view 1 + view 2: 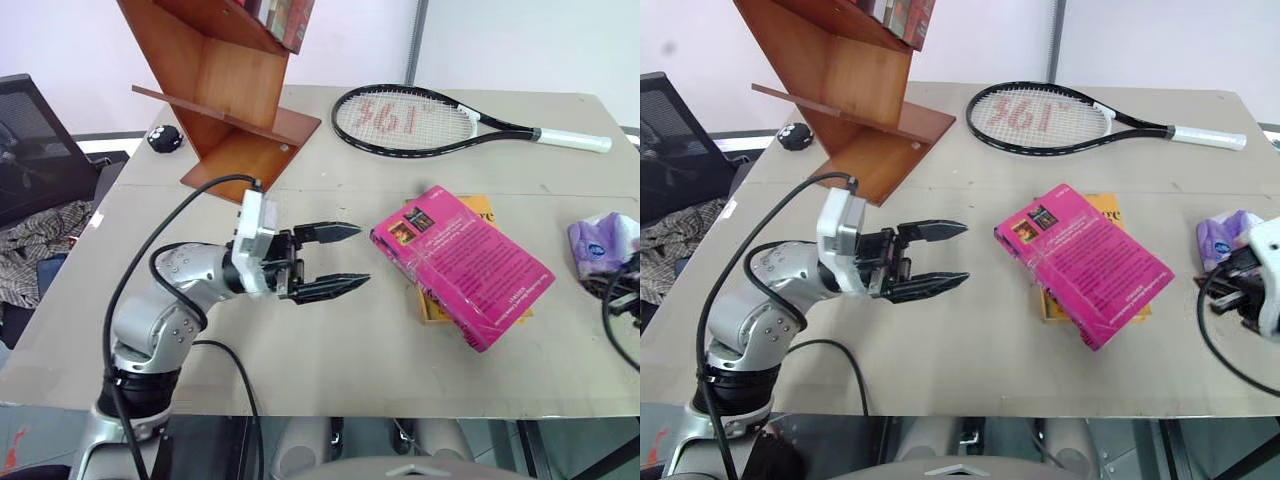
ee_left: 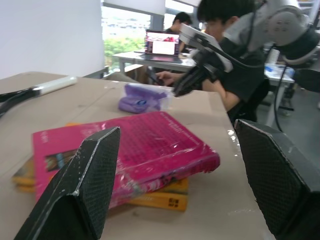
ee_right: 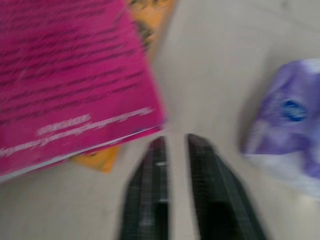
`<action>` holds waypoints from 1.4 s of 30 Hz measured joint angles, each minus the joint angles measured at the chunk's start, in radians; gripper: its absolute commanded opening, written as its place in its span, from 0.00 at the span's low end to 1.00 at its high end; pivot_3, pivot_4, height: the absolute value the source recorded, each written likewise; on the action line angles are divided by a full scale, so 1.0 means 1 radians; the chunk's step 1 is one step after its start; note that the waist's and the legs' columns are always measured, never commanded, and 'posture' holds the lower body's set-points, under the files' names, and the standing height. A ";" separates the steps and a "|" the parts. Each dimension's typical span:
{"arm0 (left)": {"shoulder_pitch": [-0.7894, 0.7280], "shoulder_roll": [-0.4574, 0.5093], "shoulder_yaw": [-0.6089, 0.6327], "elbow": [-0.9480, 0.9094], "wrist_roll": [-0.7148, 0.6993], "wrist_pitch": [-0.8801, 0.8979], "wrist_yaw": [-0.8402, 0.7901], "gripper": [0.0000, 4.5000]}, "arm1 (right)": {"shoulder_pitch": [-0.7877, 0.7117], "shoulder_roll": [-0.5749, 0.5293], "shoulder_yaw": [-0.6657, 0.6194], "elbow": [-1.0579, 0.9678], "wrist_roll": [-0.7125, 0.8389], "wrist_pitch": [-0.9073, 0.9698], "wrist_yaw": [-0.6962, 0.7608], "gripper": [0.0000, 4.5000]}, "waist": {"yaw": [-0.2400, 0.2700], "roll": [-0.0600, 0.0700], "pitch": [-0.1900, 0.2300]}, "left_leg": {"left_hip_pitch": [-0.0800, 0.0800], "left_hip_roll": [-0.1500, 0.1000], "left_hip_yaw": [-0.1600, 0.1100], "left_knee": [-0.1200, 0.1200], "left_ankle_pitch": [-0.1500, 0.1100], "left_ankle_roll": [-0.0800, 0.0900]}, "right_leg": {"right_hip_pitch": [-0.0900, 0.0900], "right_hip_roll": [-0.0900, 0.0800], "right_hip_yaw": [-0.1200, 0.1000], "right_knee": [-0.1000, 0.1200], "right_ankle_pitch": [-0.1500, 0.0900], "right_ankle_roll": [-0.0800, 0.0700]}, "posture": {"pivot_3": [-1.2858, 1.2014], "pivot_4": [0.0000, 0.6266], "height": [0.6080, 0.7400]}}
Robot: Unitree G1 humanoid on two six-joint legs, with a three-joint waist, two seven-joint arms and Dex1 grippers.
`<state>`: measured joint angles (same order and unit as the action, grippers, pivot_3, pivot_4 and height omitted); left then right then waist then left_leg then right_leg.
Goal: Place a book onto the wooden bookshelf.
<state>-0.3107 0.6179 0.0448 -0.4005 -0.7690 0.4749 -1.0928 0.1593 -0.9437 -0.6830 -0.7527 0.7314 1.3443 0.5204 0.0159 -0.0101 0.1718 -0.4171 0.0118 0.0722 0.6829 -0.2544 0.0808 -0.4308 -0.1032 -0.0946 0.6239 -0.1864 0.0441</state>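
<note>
The pink book (image 1: 462,266) lies flat on the table, slanted, on top of a yellow-orange book (image 1: 484,212). My left gripper (image 1: 361,257) hovers level just left of the book, pointing at it, open and empty. In the left wrist view the book (image 2: 150,145) lies ahead between the two fingers. My right gripper (image 3: 176,141) is shut on nothing, over bare table between the book's near corner (image 3: 75,85) and a purple pack (image 3: 287,120). The wooden bookshelf (image 1: 232,95) stands at the far left of the table, with several books in its upper slot.
A tennis racket (image 1: 412,121) lies at the far side of the table. The purple tissue pack (image 1: 604,243) sits near the right edge. A small black object (image 1: 165,138) rests beside the shelf base. An office chair (image 1: 35,140) stands off the table's left. A person (image 2: 220,30) sits beyond.
</note>
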 measured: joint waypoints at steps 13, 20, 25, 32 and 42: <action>0.011 0.034 0.028 -0.102 -0.028 0.089 0.121 0.84 | -0.140 0.086 0.341 0.031 -0.078 -0.063 -0.094 0.02 | -0.001 -0.001 0.001 | -0.001 -0.001 0.000 0.000 0.000 0.000 | -0.001 0.000 0.000 0.000 0.000 0.000 | 0.52 0.24 0.83; 0.053 0.049 0.034 -0.179 -0.060 0.126 0.184 0.84 | -0.214 0.110 0.446 0.036 -0.087 -0.067 -0.107 0.02 | -0.001 -0.001 0.001 | -0.001 -0.001 0.000 0.000 0.000 0.000 | -0.001 0.001 -0.001 -0.001 0.000 0.000 | 0.52 0.24 0.83; 0.153 0.084 0.059 -0.181 -0.061 0.139 0.184 0.84 | -0.204 0.115 0.453 0.053 -0.111 -0.098 -0.106 0.02 | -0.001 -0.001 0.001 | -0.001 -0.001 0.000 0.000 0.000 0.000 | -0.001 0.000 -0.001 -0.001 0.000 0.000 | 0.52 0.24 0.83; 0.220 0.121 0.071 -0.124 -0.089 0.237 0.207 0.84 | 0.156 0.155 0.120 0.032 -0.064 -0.481 0.263 0.41 | 0.026 0.000 0.001 | -0.001 -0.001 -0.002 -0.001 0.000 0.000 | 0.000 0.000 -0.002 -0.001 -0.002 0.002 | 0.52 0.24 0.83; 0.109 0.071 0.015 0.034 -0.169 0.532 0.354 0.84 | 0.374 0.156 -0.251 -0.020 0.190 -0.615 0.513 0.99 | 0.023 0.001 0.000 | 0.001 0.000 -0.003 -0.001 -0.002 -0.003 | 0.001 -0.002 0.003 0.001 -0.001 0.002 | 0.52 0.24 0.83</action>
<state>-0.2020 0.6893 0.0595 -0.3665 -0.9381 1.0072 -0.7384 0.5330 -0.7877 -0.9335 -0.7725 0.9215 0.7295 1.0336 0.0388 -0.0093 0.1716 -0.4159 0.0122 0.0695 0.6823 -0.2568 0.0775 -0.4300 -0.1056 -0.0916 0.6248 -0.1876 0.0461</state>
